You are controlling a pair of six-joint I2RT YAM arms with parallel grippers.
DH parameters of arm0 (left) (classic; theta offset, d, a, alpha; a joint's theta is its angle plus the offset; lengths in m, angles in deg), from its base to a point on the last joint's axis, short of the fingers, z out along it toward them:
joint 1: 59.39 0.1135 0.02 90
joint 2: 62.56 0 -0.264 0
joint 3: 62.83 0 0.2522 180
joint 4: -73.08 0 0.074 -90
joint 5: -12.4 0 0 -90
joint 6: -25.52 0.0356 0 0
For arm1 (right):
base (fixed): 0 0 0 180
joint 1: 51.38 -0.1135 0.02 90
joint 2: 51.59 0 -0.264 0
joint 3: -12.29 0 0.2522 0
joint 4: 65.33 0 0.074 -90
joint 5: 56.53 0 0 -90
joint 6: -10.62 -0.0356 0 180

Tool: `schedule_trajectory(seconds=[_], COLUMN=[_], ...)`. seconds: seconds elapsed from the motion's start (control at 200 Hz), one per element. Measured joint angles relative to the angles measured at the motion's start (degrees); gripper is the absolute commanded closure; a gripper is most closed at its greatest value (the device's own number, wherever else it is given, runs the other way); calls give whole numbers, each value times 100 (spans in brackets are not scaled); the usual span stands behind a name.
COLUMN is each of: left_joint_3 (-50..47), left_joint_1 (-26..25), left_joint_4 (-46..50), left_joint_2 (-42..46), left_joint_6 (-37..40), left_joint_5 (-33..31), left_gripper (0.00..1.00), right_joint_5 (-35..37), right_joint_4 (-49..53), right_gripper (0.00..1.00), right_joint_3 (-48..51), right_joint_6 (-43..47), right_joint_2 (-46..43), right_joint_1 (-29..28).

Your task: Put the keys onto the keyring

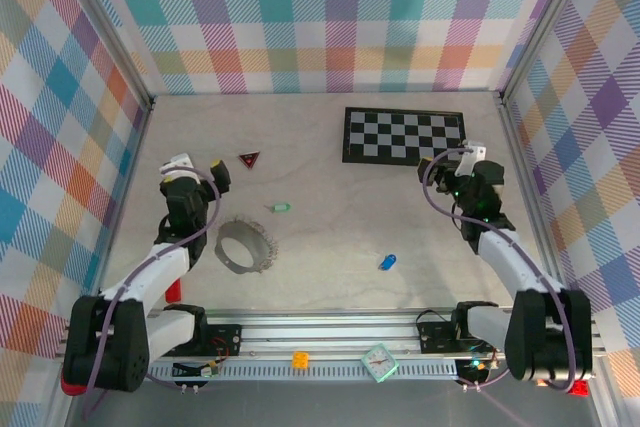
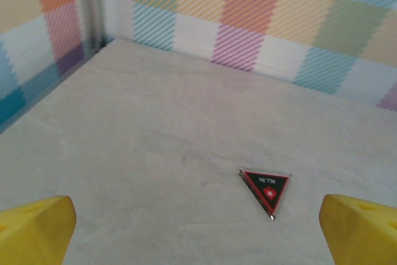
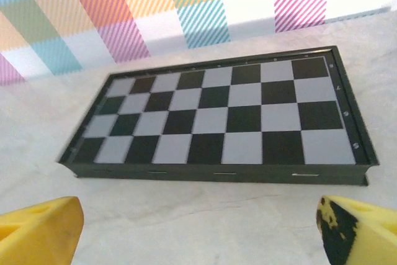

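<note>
Currently both claws are spread wide and hold nothing. The left gripper (image 1: 197,173) hangs near the left wall and the right gripper (image 1: 455,163) near the right wall, with a broad stretch of bare, pale, matte table (image 1: 330,182) between them. Plaid walls (image 1: 320,17) close 3 sides, and an aluminium rail (image 1: 330,319) bounds the near edge.

The keyring (image 1: 225,250) is a thin grey metal band forming a round loop. It lies just right of the left arm, with a silvery chain at its right rim. The 2 keys lie loose:
- The mint-green key (image 1: 281,208) is just beyond the ring and not touching it.
- The blue key (image 1: 387,263) is well to the right, nearer the rail.

Obstacles:
- A flat, glossy dark red triangle (image 2: 267,189) with a silver edge lies ahead of the left yellow pads (image 2: 34,228).
- A dark-framed checkerboard (image 3: 223,116) lies flat, close ahead of the right claw.
</note>
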Motion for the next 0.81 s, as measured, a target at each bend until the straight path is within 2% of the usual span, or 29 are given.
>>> schedule_trajectory(seconds=[0.085,0.18,0.375,0.485,0.665,0.805], left_joint_3=[315,400,400,400,400,400], left_joint_1=[0,0,4,4,0,0], left_joint_4=[852,1534,2892,3635,4656,5383], left_joint_2=[275,704,1244,1379,1668,1930], left_joint_6=[-398,-809,-1591,-1934,-2463,-2815], left_joint_5=[-179,-74,627,1051,1569,1613], left_gripper=[0,0,3,5,6,5], right_joint_5=[-138,-284,-393,-619,-848,-892], right_joint_4=[492,1130,2111,2437,2723,3010], right_gripper=[20,23,32,43,48,50], right_joint_3=[-28,-94,-463,-887,-1698,-2522], right_joint_6=[-586,-1169,-1856,-2048,-2083,-1751], right_joint_2=[-181,-175,184,741,1810,2667], right_joint_1=[-146,-566,-2304,-3202,-4262,-5086])
